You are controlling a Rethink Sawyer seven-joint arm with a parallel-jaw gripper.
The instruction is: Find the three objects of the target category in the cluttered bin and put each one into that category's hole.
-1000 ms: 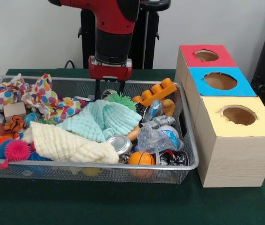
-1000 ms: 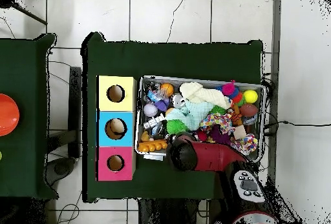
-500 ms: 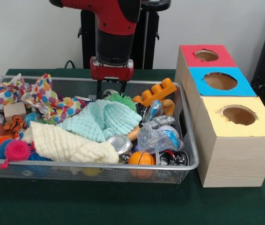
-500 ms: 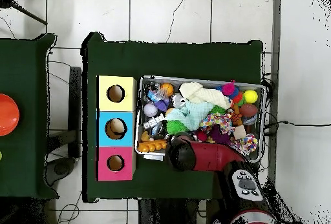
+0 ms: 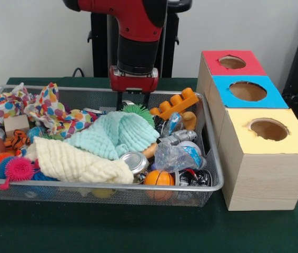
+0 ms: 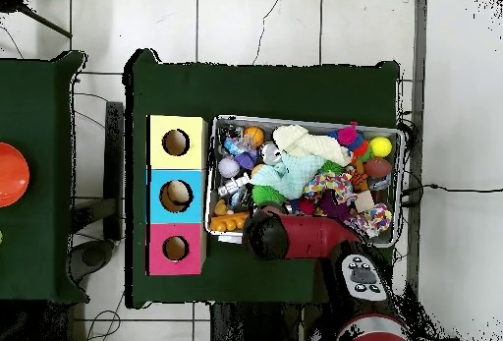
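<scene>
My gripper (image 5: 133,104) hangs from the red arm over the back of the wire mesh bin (image 5: 212,158), just behind a green spiky ball (image 5: 136,112) and left of an orange block toy (image 5: 175,103). Its two dark fingers stand apart, open; a bit of silver shows between them, and I cannot tell what it is. To the bin's right stand three wooden boxes with round holes: red (image 5: 254,66), blue (image 5: 272,97) and yellow (image 5: 296,139). In the overhead view the arm's head (image 6: 263,237) hides the gripper at the bin's back edge.
The bin is packed: a mint cloth (image 5: 120,134), a cream cloth (image 5: 75,161), a polka-dot cloth (image 5: 54,113), a silver can (image 5: 134,161), a crushed plastic bottle (image 5: 178,155), a small basketball (image 5: 158,178) and spiky balls (image 5: 17,168). An orange bowl (image 6: 10,173) sits on another table.
The arm has slid toward the boxes along the bin's back edge, with the gripper staying at about the same height. Nothing in the bin has visibly shifted.
</scene>
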